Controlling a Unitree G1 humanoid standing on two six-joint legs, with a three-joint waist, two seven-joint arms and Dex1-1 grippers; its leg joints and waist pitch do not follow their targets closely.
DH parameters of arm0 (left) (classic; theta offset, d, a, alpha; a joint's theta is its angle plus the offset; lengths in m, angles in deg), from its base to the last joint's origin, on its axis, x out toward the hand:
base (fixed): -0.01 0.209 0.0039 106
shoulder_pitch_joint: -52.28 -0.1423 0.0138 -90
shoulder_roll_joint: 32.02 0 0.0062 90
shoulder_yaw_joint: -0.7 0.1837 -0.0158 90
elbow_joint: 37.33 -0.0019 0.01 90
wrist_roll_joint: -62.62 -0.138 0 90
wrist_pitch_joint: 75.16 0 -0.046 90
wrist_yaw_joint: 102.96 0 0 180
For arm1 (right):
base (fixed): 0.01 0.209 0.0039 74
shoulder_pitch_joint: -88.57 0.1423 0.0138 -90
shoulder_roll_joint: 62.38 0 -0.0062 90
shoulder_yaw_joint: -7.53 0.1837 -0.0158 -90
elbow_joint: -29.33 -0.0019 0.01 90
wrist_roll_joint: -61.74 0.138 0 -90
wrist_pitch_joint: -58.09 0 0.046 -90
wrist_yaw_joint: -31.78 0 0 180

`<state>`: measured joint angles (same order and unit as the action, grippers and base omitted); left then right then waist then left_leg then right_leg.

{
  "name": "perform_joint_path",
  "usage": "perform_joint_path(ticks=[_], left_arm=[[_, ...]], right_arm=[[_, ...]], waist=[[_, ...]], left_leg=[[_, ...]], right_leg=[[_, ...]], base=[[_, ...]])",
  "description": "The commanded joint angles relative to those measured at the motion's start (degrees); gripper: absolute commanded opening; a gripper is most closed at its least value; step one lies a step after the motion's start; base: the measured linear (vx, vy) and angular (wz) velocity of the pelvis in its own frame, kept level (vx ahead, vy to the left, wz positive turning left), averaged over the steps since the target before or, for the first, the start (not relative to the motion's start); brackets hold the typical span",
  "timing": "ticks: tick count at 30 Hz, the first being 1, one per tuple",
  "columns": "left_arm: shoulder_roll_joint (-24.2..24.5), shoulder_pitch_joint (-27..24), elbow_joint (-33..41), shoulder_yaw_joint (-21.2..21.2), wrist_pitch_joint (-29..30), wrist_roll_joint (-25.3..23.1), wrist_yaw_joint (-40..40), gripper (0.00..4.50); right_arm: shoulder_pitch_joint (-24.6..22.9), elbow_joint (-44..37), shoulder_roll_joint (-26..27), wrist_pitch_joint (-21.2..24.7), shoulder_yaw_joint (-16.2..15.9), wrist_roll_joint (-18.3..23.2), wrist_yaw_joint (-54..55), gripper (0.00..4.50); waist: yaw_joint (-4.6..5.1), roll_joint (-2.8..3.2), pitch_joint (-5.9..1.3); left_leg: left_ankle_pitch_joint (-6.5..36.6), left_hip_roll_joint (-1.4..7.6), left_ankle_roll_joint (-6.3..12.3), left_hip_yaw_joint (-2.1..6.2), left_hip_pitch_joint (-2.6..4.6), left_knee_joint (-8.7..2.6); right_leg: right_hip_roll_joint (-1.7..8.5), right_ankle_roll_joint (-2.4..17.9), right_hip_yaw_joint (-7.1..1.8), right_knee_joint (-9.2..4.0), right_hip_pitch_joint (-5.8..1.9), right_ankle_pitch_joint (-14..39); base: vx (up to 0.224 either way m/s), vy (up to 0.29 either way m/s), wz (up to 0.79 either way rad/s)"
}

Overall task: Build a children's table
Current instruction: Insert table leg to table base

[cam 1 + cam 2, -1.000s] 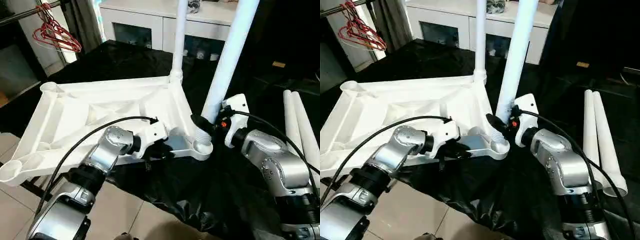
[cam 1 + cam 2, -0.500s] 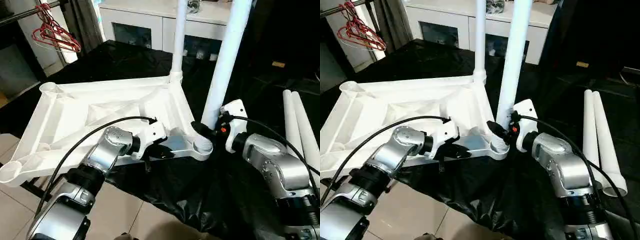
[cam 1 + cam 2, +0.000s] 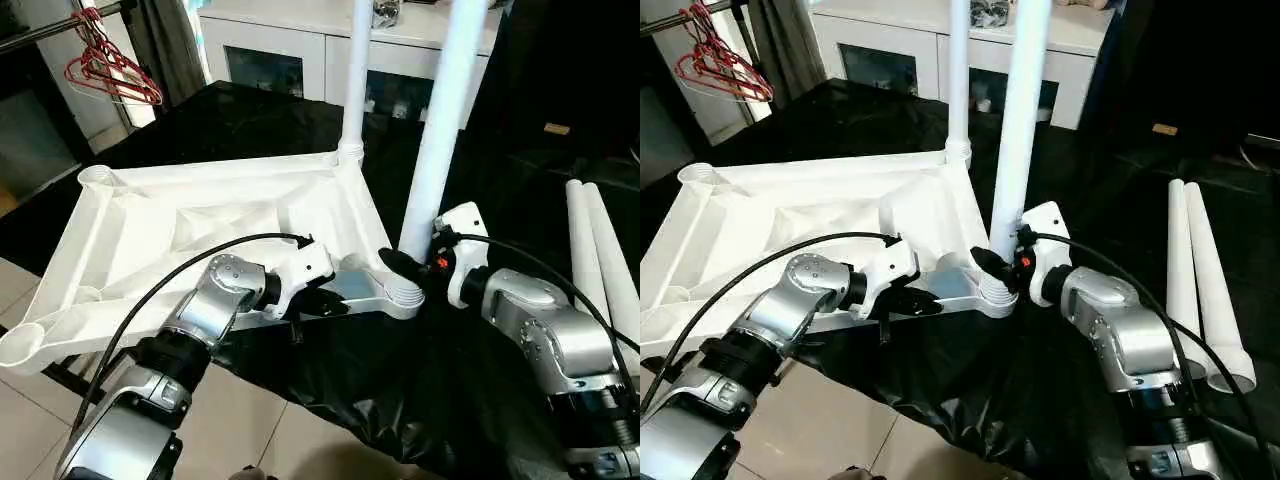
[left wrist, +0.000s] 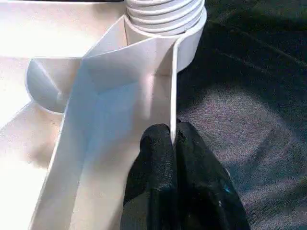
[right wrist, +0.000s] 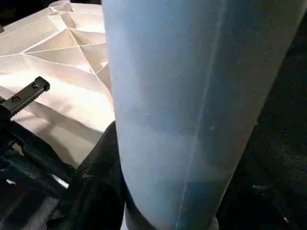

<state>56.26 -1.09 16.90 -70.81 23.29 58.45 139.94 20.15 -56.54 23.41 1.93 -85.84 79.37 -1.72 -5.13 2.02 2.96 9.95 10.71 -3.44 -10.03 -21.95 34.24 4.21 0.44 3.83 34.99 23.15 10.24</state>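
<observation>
The white tabletop (image 3: 200, 220) lies upside down on the black cloth, ribs facing up. One leg (image 3: 355, 80) stands upright in the far corner socket. My right gripper (image 3: 400, 265) is shut on a second leg (image 3: 435, 130) low on its shaft, with one black finger (image 5: 103, 163) pressed against the tube (image 5: 192, 96). The leg's threaded end (image 4: 165, 12) sits in the near right socket (image 3: 403, 295), almost upright. My left gripper (image 4: 172, 139) is shut on the tabletop's thin rim just beside that socket. Two spare legs (image 3: 600, 250) lie side by side at the right.
A white cabinet with glass doors (image 3: 290, 50) stands behind the work surface. Red hangers (image 3: 105, 60) hang at the back left. The black cloth (image 3: 400, 400) drapes over the front edge, with tiled floor (image 3: 30, 420) below on the left.
The held leg has swung from leaning right to nearly upright, and its threaded end has sunk lower into the near right socket. My right gripper moved down with it; the left gripper kept its hold.
</observation>
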Motion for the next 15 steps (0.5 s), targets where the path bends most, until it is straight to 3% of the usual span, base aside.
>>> perform_joint_path(ticks=[1, 10, 11, 15], left_arm=[[-0.5, 0.4, -0.7, -2.4, -0.4, 2.5, -1.3, 0.0], [-1.4, 1.1, -1.3, -3.2, -0.4, 2.4, -3.5, 0.0], [-1.4, 1.1, -1.4, -3.2, -0.4, 2.4, -3.6, 0.0], [-1.6, 1.4, -1.7, -3.3, -0.5, 2.4, -3.8, 0.0]], right_arm=[[0.2, 2.2, 0.8, -0.6, -0.5, -0.5, 0.0, 1.91], [-1.0, 5.9, 3.2, -3.5, 4.6, 2.9, 0.3, 1.91], [-1.3, 6.3, 3.4, -4.1, 5.3, 3.2, 0.3, 1.91], [-3.9, 8.4, 4.2, -8.1, 8.0, 4.1, -0.3, 1.91]], waist=[[-0.35, -1.3, -3.69], [-0.36, -1.27, -3.77], [-0.42, -1.01, -3.79], [-0.52, -1.06, -3.86]], left_leg=[[11.0, 2.12, 1.8, 0.68, 0.73, -4.08], [10.8, 2.19, 2.06, 0.69, 0.78, -4.11], [10.8, 2.15, 2.07, 0.72, 0.81, -4.06], [11.0, 2.12, 2.53, 0.66, 0.72, -4.02]], right_leg=[[4.54, 9.0, -2.66, -4.98, -2.69, 18.3], [4.47, 9.7, -2.63, -4.84, -2.75, 16.7], [4.48, 10.0, -2.59, -4.79, -2.73, 16.4], [4.52, 10.1, -2.56, -4.89, -2.8, 16.0]], base=[[0.0, 0.0, 0.0], [0.0, 0.0, 0.0], [0.0, 0.0, 0.0], [0.0, 0.0, 0.0]])
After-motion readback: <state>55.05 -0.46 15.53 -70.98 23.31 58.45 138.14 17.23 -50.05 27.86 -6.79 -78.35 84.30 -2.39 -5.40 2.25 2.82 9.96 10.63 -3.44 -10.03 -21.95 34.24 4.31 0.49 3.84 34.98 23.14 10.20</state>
